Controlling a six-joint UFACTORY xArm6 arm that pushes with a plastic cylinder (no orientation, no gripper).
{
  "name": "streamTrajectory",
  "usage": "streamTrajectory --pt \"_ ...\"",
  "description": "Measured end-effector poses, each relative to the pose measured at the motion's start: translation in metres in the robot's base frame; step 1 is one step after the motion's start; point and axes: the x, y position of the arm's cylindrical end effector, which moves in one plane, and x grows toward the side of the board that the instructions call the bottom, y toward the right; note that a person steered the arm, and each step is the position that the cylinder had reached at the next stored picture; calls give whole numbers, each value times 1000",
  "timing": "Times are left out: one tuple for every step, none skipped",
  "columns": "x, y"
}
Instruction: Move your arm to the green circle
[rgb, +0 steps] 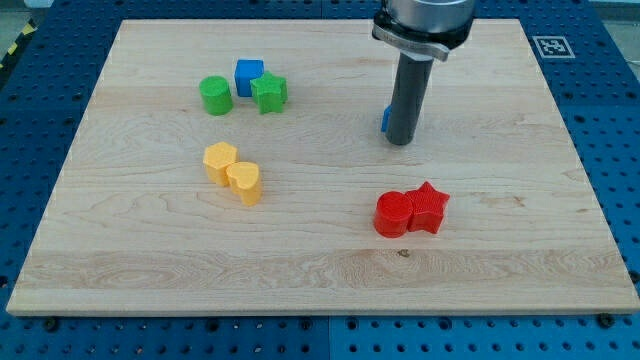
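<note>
The green circle (215, 95) sits at the view's upper left of the wooden board. A blue cube (249, 76) is just to its right and a green star (269, 93) touches that cube. My tip (399, 141) rests on the board at the view's upper middle, far to the right of the green circle. A blue block (384, 119) is mostly hidden behind the rod, at its left side.
A yellow hexagon (220, 161) and a yellow heart (244, 183) touch at the view's left middle. A red circle (393, 214) and a red star (429, 208) touch at the lower right middle. The wooden board (520, 260) lies on a blue pegboard table.
</note>
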Motion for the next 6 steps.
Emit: streamTrajectory --pt "-23 0" --pt "-34 -8" --pt "-35 -70" --pt "-73 -115" --pt "-124 -135" --pt "-148 -189"
